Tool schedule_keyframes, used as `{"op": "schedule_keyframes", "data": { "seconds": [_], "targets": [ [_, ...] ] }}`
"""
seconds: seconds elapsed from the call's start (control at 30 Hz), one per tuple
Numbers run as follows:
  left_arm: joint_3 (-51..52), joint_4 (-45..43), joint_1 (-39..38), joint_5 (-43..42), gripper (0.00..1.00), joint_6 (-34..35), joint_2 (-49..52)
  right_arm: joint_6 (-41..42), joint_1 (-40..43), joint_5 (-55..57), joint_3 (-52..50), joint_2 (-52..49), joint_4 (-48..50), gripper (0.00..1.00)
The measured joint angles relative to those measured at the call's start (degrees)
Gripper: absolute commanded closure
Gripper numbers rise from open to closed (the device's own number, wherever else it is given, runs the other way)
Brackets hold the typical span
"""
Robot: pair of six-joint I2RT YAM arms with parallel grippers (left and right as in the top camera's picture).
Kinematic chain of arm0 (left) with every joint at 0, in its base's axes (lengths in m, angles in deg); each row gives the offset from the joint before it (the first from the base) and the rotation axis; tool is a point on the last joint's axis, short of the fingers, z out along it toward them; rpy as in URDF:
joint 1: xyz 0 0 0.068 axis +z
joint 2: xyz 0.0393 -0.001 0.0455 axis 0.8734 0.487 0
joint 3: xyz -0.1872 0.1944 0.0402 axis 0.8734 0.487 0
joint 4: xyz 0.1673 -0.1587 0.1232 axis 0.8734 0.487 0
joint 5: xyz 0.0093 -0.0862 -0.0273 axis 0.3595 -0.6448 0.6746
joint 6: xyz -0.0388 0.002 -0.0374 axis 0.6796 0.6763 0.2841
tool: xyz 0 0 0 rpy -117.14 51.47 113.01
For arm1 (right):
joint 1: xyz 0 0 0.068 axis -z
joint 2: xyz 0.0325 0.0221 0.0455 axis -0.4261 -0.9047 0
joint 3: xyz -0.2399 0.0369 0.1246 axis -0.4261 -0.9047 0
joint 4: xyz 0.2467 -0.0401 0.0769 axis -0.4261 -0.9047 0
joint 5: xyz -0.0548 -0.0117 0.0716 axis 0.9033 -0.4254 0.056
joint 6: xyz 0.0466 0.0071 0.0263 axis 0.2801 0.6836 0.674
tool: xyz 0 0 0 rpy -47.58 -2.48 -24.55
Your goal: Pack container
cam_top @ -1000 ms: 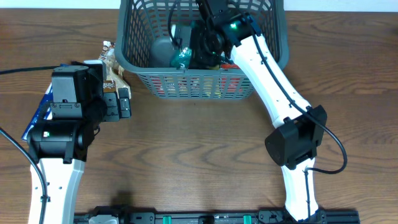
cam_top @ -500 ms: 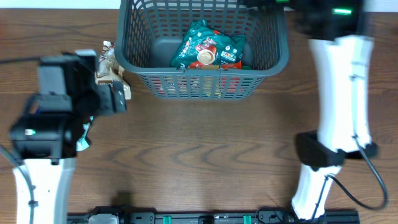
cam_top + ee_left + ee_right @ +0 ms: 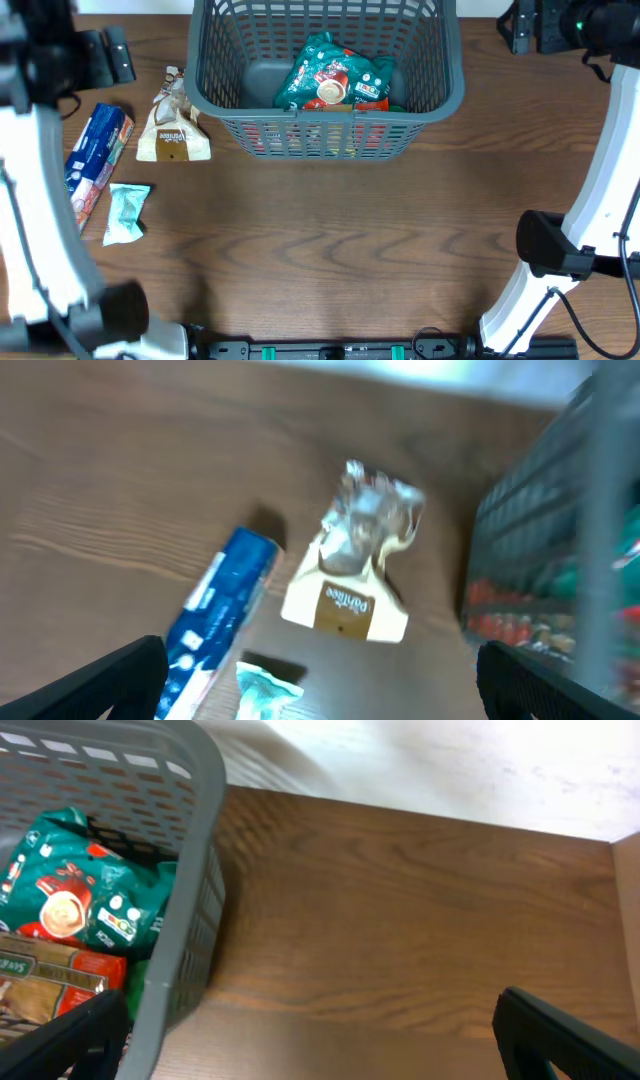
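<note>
The container (image 3: 325, 108), a dark grey slotted basket, is sitting on the wooden table (image 3: 320, 250) at the far centre edge. A green-and-red snack packet (image 3: 333, 80) is lying inside it, leaning toward the near wall. In the right wrist view, a second packet with red and tan print (image 3: 40, 980) is showing beneath the green one.

Three items are lying on the table to the left of the container. A beige bag with a twisted top (image 3: 172, 135) is lying just beside the container's left wall. A blue packet (image 3: 97, 150) is lying further left, angled. A small pale teal packet (image 3: 127, 212) is lying nearer the robot, close to the blue packet's lower end.

The left gripper (image 3: 315, 665) is hovering above these three items with its fingers spread wide and gripping nothing. The right gripper (image 3: 305, 1015) is hovering above bare table just right of the container, fingers likewise spread wide and gripping nothing.
</note>
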Motion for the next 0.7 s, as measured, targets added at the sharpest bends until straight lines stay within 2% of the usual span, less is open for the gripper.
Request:
{"op": "schedule_keyframes", "data": {
  "seconds": [0.3, 0.7],
  "targets": [
    [0.02, -0.04, 0.00, -2.49, 0.01, -4.52, 13.18, -0.07, 0.02, -0.02, 0.00, 0.00, -0.26, 0.01],
    [0.04, -0.63, -0.50, -3.04, 0.01, -4.94, 24.33, -0.07, 0.02, -0.02, 0.00, 0.00, -0.35, 0.01]
  ]
}}
